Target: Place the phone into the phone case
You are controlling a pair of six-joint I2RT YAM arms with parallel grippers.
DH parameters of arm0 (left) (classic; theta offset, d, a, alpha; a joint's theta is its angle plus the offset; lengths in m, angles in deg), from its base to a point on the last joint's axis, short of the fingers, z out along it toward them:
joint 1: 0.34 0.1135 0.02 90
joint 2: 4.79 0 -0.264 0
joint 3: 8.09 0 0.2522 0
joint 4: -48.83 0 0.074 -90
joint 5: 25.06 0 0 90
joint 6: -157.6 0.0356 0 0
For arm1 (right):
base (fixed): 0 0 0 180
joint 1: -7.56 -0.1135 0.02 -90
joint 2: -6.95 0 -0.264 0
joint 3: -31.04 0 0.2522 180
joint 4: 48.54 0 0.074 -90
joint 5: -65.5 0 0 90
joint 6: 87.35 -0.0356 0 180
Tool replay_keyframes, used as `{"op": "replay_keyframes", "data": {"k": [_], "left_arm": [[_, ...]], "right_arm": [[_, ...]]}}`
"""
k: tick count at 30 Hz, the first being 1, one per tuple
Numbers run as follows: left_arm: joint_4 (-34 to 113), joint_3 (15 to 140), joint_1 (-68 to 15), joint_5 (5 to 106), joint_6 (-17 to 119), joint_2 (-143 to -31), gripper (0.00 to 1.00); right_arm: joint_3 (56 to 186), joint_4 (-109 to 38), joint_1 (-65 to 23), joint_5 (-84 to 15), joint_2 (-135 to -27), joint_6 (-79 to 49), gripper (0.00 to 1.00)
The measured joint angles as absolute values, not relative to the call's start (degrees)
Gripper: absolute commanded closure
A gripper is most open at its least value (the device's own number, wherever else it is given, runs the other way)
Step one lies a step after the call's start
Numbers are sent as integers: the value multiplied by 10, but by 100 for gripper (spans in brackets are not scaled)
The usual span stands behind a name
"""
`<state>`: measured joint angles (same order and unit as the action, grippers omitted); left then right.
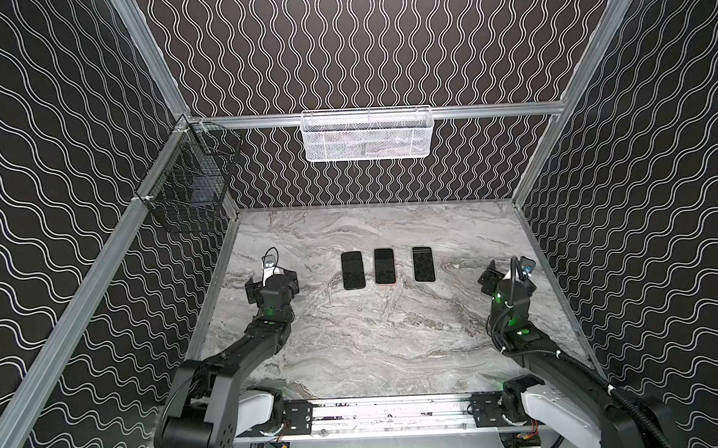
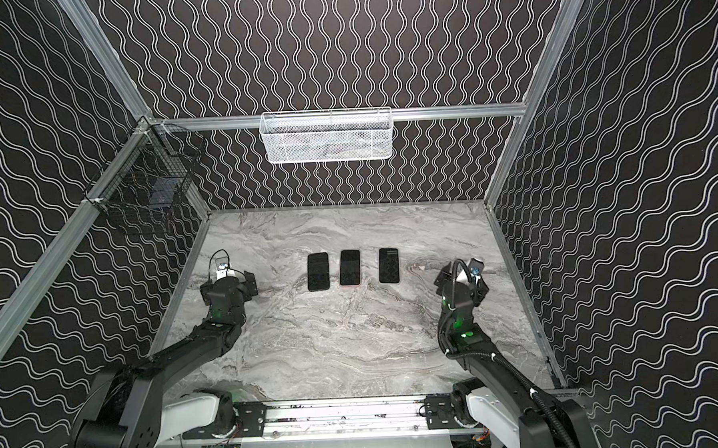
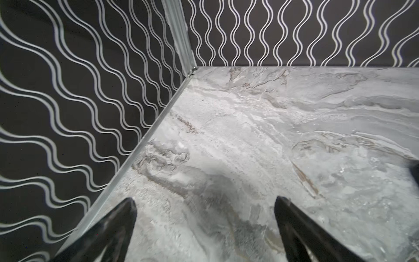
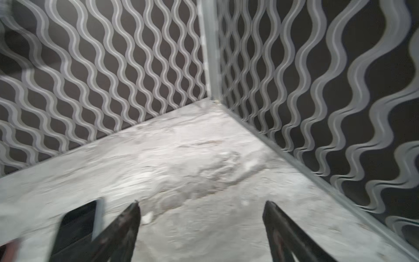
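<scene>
Marble-look table (image 1: pixel 354 350) is the biggest thing you've got, and I'll place everything off the middle phone (image 1: pixel 384 266) lying flat on it. Far behind that phone, up on the back wall, hangs a white mesh basket (image 1: pixel 366 135). A black wire basket (image 1: pixel 193 178) hangs on the side wall, behind the phone and toward your left arm's side. Can't make out what's in either.

Next size down, two more dark slabs flank the middle phone. The left neighbour (image 1: pixel 352 270) is just beside it, the right neighbour (image 1: pixel 423 264) a bit further off. All three lie flat and apart from each other.

Progress-wise, I don't see a loose empty case anywhere on the table. The middle phone shows a reddish edge at its near end, and the right neighbour (image 4: pixel 77 222) has a pale rim. To me those read as cases already on. The left neighbour shows no rim I can make out, so no call there. My guess is the insertion is done or nearly, and all you've got left is checking the corners are seated.

Your left gripper (image 3: pixel 204 199) sits well off to the left-arm side of the middle phone, spread wide over bare marble with nothing in it. Your right gripper (image 4: pixel 201 203) is well off the opposite way, jaws apart and empty too. The pale-rimmed slab shows beside one finger, not between them.
</scene>
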<state>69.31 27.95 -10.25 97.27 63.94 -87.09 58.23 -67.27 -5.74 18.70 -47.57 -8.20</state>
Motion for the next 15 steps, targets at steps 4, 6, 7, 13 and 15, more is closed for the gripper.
{"op": "replay_keyframes", "data": {"k": [4,6,7,13,15], "left_arm": [[772,283,-97,911,678,-924,2],[823,278,-93,874,695,-957,1],[842,273,-86,854,696,-971,1],[886,270,-51,761,706,-995,2],[894,271,-43,724,708,-995,1]], "right_arm": [[513,-785,-37,217,-533,-52,13],[496,-843,-18,216,-575,-52,12],[491,-875,-9,213,-599,-51,11],[513,-1021,31,140,-726,-33,7],[533,-1037,44,96,-758,-22,8]]}}
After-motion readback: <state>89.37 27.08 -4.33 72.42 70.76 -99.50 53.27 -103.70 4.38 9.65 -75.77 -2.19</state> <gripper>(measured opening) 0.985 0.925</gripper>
